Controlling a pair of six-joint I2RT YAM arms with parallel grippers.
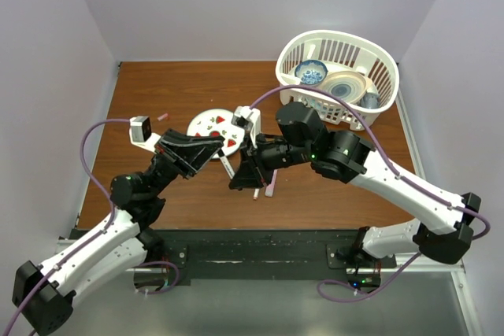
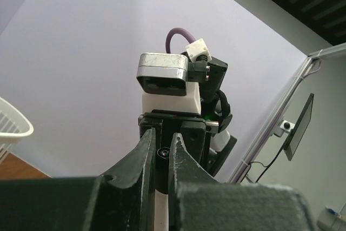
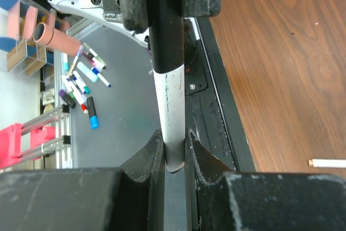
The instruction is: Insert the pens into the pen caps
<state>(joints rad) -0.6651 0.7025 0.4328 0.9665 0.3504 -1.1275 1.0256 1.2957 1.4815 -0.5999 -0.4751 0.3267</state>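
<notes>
Right fingers (image 3: 143,163) are gripping the white pen (image 3: 171,117), left fingers (image 2: 141,160) pinching the dark cap (image 3: 165,36), mid-air over the table (image 3: 270,52). Imo I'm needing both coaxial, pushing slow & straight till seated, no twisting.

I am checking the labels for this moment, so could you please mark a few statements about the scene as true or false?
1. The right gripper is shut on the white pen. True.
2. The dark cap lies loose on the table. False: it sits at the white pen's far end, clamped in the left gripper.
3. The white basket holds dishes. True.
4. The strawberry plate is inside the basket. False: it lies on the table, left of the basket.
5. A small reddish cap lies on the table left of the plate. True.
</notes>
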